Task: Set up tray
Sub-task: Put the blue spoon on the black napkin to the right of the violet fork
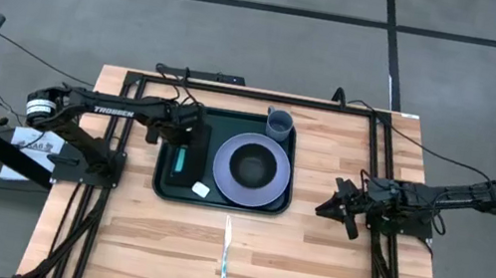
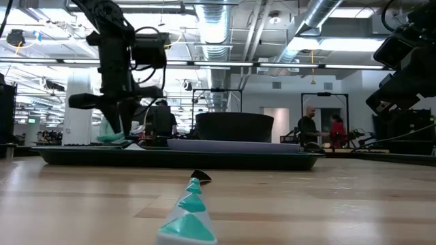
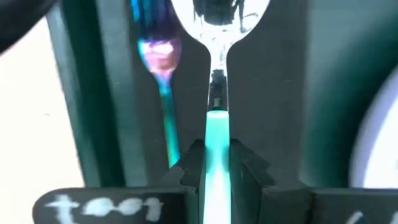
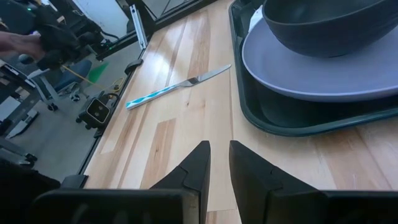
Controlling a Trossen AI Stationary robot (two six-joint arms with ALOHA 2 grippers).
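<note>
The tray sits centre frame in the high view, plate and bowl on it. The left gripper pinches a spoon over its left strip beside a fork. Lower it level, parallel to the fork, then let go. The right gripper waits right of the tray, fingers nearly closed, empty; the knife lies below.
</note>
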